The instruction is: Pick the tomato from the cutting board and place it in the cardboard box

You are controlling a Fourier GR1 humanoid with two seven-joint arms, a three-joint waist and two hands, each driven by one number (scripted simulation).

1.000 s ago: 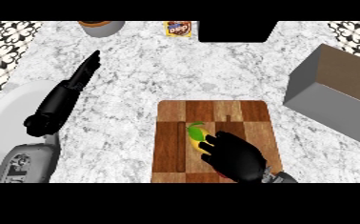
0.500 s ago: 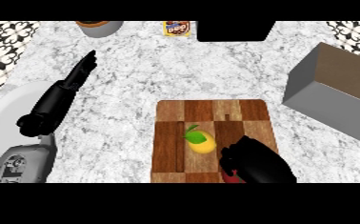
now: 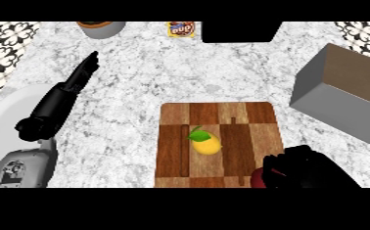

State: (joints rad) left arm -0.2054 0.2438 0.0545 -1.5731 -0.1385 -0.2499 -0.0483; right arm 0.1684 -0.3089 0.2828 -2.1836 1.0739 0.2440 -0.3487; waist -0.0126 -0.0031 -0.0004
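Note:
A wooden cutting board (image 3: 217,121) lies on the marble counter in the lower middle of the head view. A yellow fruit with a green leaf (image 3: 205,143) rests on its centre. My right hand (image 3: 303,171) hangs over the board's lower right corner, fingers curled round a red tomato (image 3: 257,179), of which only a sliver shows at the hand's left side. The cardboard box (image 3: 338,93), grey outside and brown inside, stands open at the right edge, well above that hand. My left hand (image 3: 63,97) lies with straight fingers on the counter at the left.
A brown-rimmed bowl (image 3: 101,28), a snack packet (image 3: 180,29) and a black object (image 3: 240,31) line the counter's far edge. A white rounded surface (image 3: 20,102) sits at the left under my left forearm. Bare marble separates the board from the box.
My right hand has drawn back from the yellow fruit to the board's lower right corner, and a red sliver still shows in its curled fingers. The left hand has barely shifted.

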